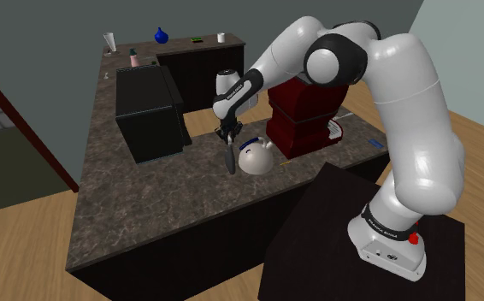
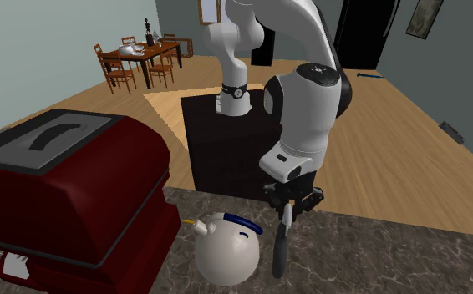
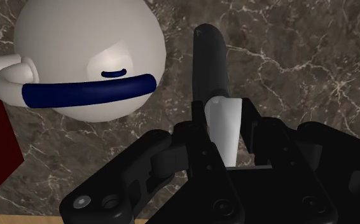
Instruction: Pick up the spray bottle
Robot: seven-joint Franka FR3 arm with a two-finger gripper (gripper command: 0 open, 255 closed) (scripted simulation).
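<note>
The spray bottle (image 1: 231,159) is slender, with a dark body (image 2: 280,246) and a white head (image 3: 225,122). My gripper (image 1: 227,137) is shut on the white head from above, and the dark body (image 3: 209,60) hangs down from it. The bottle's base sits very close to the dark marbled countertop (image 1: 146,197); I cannot tell whether they touch. In the second exterior view the gripper (image 2: 287,209) holds the bottle just to the right of a white round kettle. In the wrist view the gripper (image 3: 226,137) clasps the white head between its fingers.
A white round kettle (image 1: 256,156) (image 2: 226,248) (image 3: 86,57) with a blue handle stands right beside the bottle. Behind it is a dark red appliance (image 1: 300,111) (image 2: 68,192). A black box-shaped appliance (image 1: 149,111) stands on the counter's left. A blue vase (image 1: 162,35) and cups stand far back.
</note>
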